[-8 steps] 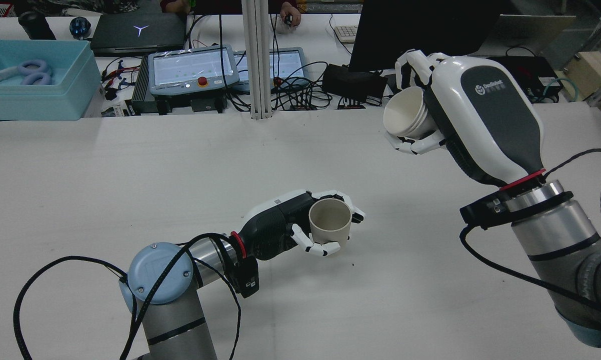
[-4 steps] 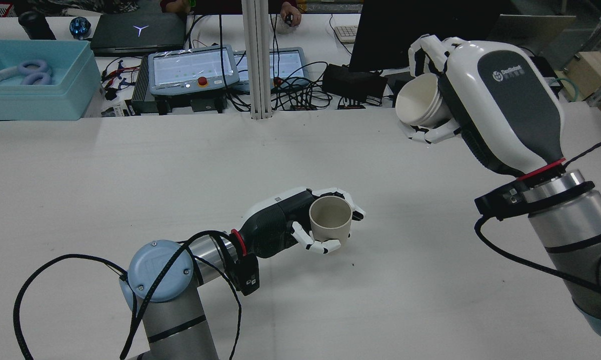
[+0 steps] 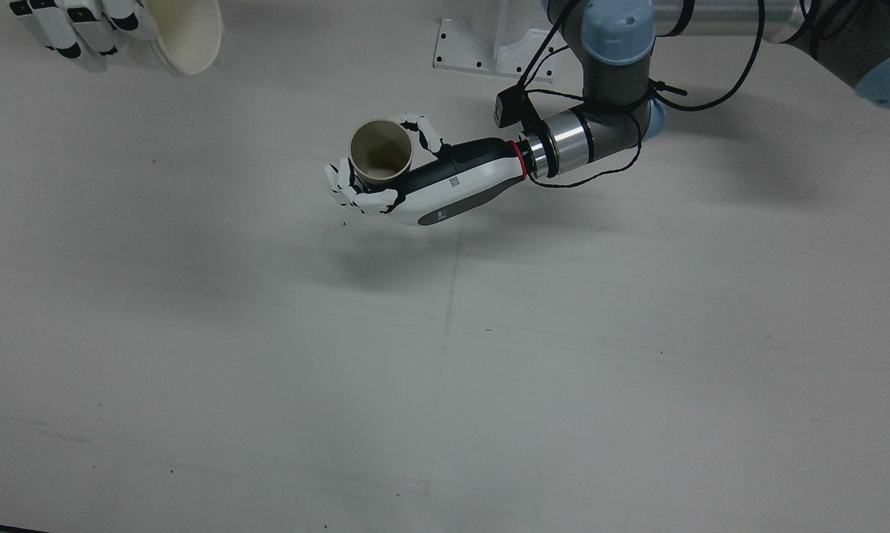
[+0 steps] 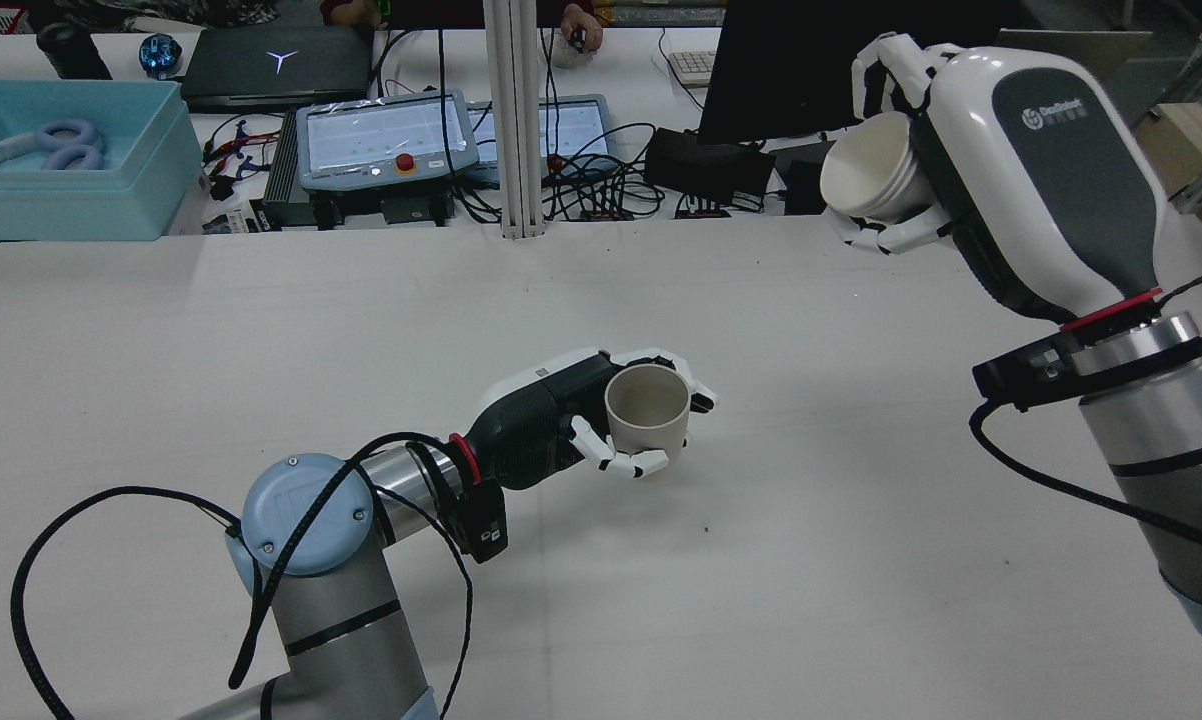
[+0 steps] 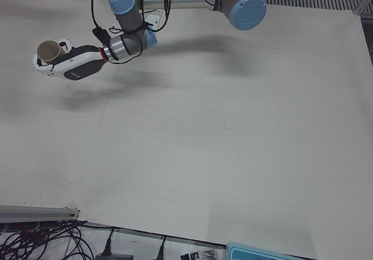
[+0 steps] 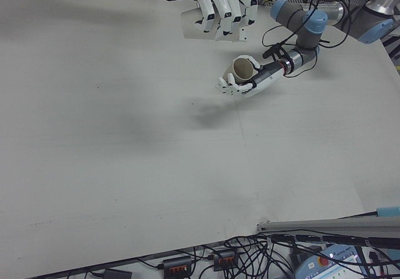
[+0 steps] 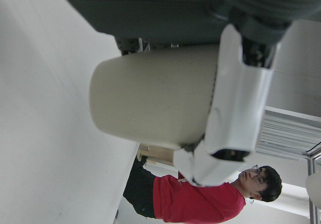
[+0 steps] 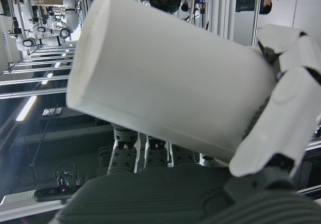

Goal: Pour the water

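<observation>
There are two cups. The left hand (image 4: 561, 425) has its fingers closed around the upright beige cup (image 4: 647, 408); the right hand (image 4: 971, 180) grips the tilted white cup (image 4: 866, 180).

The beige cup (image 4: 647, 409) stands upright with its mouth open to the top, held off the table (image 4: 261, 350) near its middle in the left hand (image 4: 561, 425); its inside looks empty. The white paper cup (image 4: 866, 180) is held high in the right hand (image 4: 971, 170), well apart from the beige cup, tipped on its side with its mouth facing across toward the left arm's side.
</observation>
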Controlling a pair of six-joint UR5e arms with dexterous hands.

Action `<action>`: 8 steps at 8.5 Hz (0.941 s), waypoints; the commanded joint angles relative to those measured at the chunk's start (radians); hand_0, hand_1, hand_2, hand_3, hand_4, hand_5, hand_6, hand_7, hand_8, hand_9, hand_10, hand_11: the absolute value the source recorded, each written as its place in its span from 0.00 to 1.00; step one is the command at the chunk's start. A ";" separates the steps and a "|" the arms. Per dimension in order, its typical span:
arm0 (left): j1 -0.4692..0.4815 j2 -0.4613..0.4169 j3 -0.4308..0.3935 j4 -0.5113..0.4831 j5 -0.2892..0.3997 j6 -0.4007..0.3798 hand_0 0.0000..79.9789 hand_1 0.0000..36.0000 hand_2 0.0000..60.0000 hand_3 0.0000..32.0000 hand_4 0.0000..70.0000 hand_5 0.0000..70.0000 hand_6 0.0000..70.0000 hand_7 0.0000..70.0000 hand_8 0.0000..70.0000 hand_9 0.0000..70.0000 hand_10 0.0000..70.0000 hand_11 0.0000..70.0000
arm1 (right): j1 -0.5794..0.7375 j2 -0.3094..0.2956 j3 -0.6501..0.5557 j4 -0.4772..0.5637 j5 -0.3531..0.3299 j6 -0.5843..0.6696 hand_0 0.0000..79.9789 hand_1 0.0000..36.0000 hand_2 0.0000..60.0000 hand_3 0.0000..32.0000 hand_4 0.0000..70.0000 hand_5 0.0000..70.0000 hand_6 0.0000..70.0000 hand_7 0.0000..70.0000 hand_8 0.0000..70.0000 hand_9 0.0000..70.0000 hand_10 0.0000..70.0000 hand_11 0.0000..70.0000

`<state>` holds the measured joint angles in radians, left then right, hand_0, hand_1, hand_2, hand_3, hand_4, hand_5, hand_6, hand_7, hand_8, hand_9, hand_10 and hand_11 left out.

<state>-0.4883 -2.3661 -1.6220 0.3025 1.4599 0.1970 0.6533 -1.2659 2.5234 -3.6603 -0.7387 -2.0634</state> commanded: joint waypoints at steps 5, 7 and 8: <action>-0.390 0.169 0.156 -0.191 0.120 -0.085 0.93 1.00 1.00 0.00 0.34 1.00 0.47 0.41 0.34 0.38 0.34 0.54 | 0.360 -0.138 -0.249 0.012 -0.158 1.018 0.57 0.31 0.52 0.00 0.15 0.84 0.70 0.91 0.57 0.78 0.74 1.00; -0.502 0.220 0.204 -0.259 0.145 -0.085 0.88 1.00 1.00 0.00 0.34 1.00 0.46 0.41 0.33 0.38 0.34 0.54 | 0.513 -0.164 -0.481 0.026 -0.313 1.349 0.53 0.17 0.30 0.00 0.09 0.67 0.65 0.85 0.61 0.81 0.82 1.00; -0.530 0.308 0.217 -0.304 0.145 -0.085 0.88 1.00 1.00 0.00 0.35 1.00 0.47 0.41 0.34 0.39 0.34 0.54 | 0.605 -0.223 -0.503 0.095 -0.408 1.359 0.51 0.12 0.27 0.00 0.09 0.67 0.67 0.86 0.65 0.85 0.87 1.00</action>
<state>-0.9284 -2.1793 -1.4436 0.0831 1.5903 0.1123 1.0798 -1.4099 2.1545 -3.6423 -0.9689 -0.8879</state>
